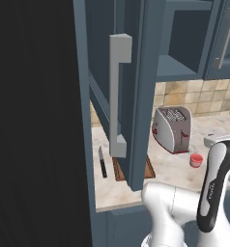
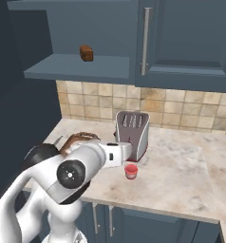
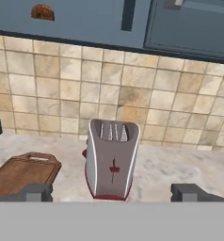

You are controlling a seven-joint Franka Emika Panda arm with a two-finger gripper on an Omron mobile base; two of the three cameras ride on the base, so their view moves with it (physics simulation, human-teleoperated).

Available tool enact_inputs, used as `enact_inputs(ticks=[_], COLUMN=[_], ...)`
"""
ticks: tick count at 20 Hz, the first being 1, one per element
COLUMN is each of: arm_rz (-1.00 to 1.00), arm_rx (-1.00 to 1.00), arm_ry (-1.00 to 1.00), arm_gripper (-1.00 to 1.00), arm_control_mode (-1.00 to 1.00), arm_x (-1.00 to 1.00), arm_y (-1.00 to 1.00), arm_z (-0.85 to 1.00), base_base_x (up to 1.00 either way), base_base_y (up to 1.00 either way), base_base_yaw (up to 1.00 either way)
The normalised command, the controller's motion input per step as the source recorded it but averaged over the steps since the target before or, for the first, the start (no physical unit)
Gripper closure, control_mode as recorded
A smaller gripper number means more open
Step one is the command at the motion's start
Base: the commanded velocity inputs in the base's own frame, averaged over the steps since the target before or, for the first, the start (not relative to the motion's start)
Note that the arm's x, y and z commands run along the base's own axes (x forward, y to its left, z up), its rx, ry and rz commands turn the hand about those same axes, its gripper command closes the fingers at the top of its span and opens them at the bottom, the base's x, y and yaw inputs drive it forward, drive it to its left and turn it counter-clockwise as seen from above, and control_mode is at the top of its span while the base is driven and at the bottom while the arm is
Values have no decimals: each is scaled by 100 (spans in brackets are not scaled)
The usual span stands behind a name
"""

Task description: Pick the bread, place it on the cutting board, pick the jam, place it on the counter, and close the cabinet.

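The cabinet (image 2: pixel 77 35) stands open above the counter (image 2: pixel 181 166), its door (image 1: pixel 131 91) swung out wide toward the left base camera so that the long grey handle (image 1: pixel 118 96) faces that view. The counter runs beneath it against a tiled wall (image 3: pixel 132 94). The white arm (image 2: pixel 81 171) reaches forward low over the counter's front part, the hand level and looking at the wall. A silver toaster (image 2: pixel 132 133) stands upright near the wall, straight ahead of the hand and centred between the two fingertips in the hand view. The cutting board (image 3: pixel 22 174) lies flat on the counter to the left of the toaster, partly behind the open door in the left base view, and close to the left fingertip in the hand view. A black-handled knife (image 1: pixel 102 161) lies on the counter just left of the board. The gripper (image 3: pixel 111 192) has its fingers spread wide apart with nothing between them. The bread (image 2: pixel 86 52) sits on the cabinet's shelf, well above the gripper and off to its left; in the hand view it shows at the upper left corner. The jam (image 2: pixel 130 171) stands upright on the counter in front of the toaster, just beside the end of the arm and a little below it in the right base view.
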Motion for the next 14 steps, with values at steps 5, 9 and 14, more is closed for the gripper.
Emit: enact_inputs(ticks=[5,9,14], arm_rz=[3,1,2], arm_rx=[0,0,0], arm_ry=[0,0,0], arm_gripper=[-100,-100,-100], arm_control_mode=[-100,-100,-100], arm_x=[-16,-14,-16], arm_y=[33,34,30], arm_z=[31,23,25], base_base_x=[0,0,0], base_base_y=[0,0,0], base_base_yaw=[0,0,0])
